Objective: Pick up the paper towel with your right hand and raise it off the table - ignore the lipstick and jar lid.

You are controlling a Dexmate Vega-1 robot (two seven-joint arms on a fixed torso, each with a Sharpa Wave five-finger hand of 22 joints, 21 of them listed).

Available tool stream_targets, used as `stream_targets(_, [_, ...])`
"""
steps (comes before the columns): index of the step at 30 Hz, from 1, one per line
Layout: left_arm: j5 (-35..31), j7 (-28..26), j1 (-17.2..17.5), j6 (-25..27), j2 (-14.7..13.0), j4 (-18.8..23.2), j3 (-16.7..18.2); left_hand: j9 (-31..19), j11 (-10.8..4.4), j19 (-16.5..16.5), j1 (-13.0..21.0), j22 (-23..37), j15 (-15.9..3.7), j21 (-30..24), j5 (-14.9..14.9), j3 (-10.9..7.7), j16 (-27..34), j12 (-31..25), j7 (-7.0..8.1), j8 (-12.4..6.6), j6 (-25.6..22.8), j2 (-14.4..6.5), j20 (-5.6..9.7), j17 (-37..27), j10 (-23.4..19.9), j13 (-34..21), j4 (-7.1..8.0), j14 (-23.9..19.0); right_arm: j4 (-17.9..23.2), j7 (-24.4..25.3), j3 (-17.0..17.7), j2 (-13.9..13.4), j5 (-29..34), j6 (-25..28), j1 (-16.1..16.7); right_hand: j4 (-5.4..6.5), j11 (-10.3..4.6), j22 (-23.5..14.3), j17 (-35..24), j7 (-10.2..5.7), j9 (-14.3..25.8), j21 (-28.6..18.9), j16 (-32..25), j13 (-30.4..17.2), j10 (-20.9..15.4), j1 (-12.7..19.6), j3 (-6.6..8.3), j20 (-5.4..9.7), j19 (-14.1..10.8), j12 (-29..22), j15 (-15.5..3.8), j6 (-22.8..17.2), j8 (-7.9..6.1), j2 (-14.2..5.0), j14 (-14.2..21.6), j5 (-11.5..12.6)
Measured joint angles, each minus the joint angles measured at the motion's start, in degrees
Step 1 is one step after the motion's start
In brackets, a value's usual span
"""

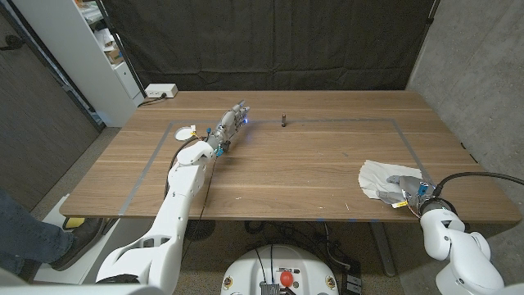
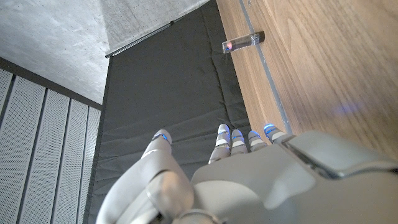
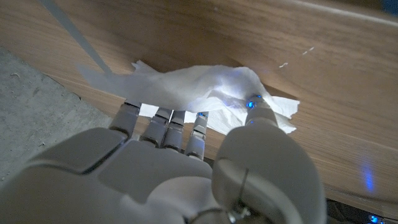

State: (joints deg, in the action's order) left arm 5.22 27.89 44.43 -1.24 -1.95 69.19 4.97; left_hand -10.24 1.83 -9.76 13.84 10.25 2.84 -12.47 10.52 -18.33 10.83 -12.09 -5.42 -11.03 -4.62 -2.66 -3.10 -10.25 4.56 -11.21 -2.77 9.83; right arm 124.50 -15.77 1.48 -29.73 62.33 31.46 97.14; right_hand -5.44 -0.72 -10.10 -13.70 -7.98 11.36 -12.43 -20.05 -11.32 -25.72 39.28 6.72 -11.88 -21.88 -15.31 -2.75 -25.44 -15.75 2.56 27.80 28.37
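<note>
**Your right hand is on the one paper towel, near right corner**

You have one paper towel (image 1: 379, 177) on the table (image 1: 303, 164), crumpled, lying near the right end close to the near edge. Your right hand (image 1: 407, 188) is at its near right side; in the right wrist view the fingers (image 3: 163, 119) reach under the sheet's raised fold and the thumb (image 3: 260, 112) presses on top, so the hand is pinching the paper towel (image 3: 199, 90). Part of the sheet still lies on the wood.

You have one lipstick (image 1: 283, 120) standing upright toward the far edge, near the middle, well apart from the towel. One small white lid (image 1: 185, 130) lies at the far left, just beside your left arm.

Your left hand (image 1: 233, 120) is above the far left part of the table, fingers (image 2: 231, 138) stretched out and holding nothing.
</note>
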Motion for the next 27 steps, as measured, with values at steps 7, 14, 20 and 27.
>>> stream_targets(7, [0.10, 0.02, 0.16, -0.02, 0.00, 0.06, 0.15, 0.00, 0.00, -0.20, 0.00, 0.00, 0.00, 0.00, 0.00, 0.00, 0.00, 0.00, 0.00, 0.00, 0.00, 0.00, -0.20, 0.00, 0.00, 0.00, 0.00, 0.00, -0.33, 1.04, -0.36, -0.24, -0.12, 0.04, -0.12, -0.02, -1.22, 0.01, -0.34, -0.63, 0.00, -0.33, -1.79, -0.43, -3.49, 1.48, 0.02, 0.03, -3.33, -0.45, -0.16, -3.53, -0.44, -1.52, 4.84, 0.03])
stream_targets(14, [0.15, 0.03, 0.21, -0.08, -0.01, 0.06, 0.30, 0.00, 0.00, -0.20, 0.00, 0.00, 0.00, 0.00, 0.00, 0.00, 0.00, 0.00, 0.00, 0.00, 0.00, 0.00, -0.20, 0.00, 0.00, 0.00, 0.00, 0.00, -0.81, 2.21, -0.82, -0.42, -0.27, 0.06, -0.48, -1.05, -3.12, 0.24, -0.93, -1.94, 0.00, -0.33, -3.52, -0.39, -6.39, 3.70, 1.05, 0.27, -5.68, -0.67, -0.28, -7.06, -0.89, -3.74, 8.64, -0.08])
stream_targets(20, [0.16, 0.03, 0.21, -0.14, -0.03, 0.04, 0.36, 0.00, 0.00, -0.20, 0.00, 0.00, 0.00, 0.00, 0.00, 0.00, 0.00, 0.00, 0.00, 0.00, 0.00, 0.00, -0.19, 0.00, 0.00, 0.00, 0.00, 0.00, -1.36, 3.50, -1.32, -0.57, -0.28, 0.08, -0.88, -1.68, -4.11, 0.24, -1.18, -2.36, 0.00, -0.32, -4.97, -0.50, -8.81, 5.83, 1.69, 0.87, -7.31, -1.11, -0.24, -9.51, -1.43, -4.62, 11.25, -0.68])
stream_targets(27, [0.18, 0.00, 0.13, -0.21, -0.04, -0.23, 0.38, 0.00, 0.00, -0.20, 0.00, 0.00, 0.00, 0.39, 0.00, 0.00, 0.00, 0.00, 0.00, 0.00, 0.00, 0.00, -0.19, 0.00, 0.00, 0.00, 0.00, 0.00, -1.97, 5.15, -1.81, -0.62, -0.39, -0.18, -1.27, -2.39, -4.82, 0.24, -2.23, -3.27, 0.01, -0.32, -6.17, -0.55, -10.95, 7.99, 2.40, 2.00, -9.35, -1.55, -0.17, -12.83, -2.00, -5.42, 14.56, -1.13])
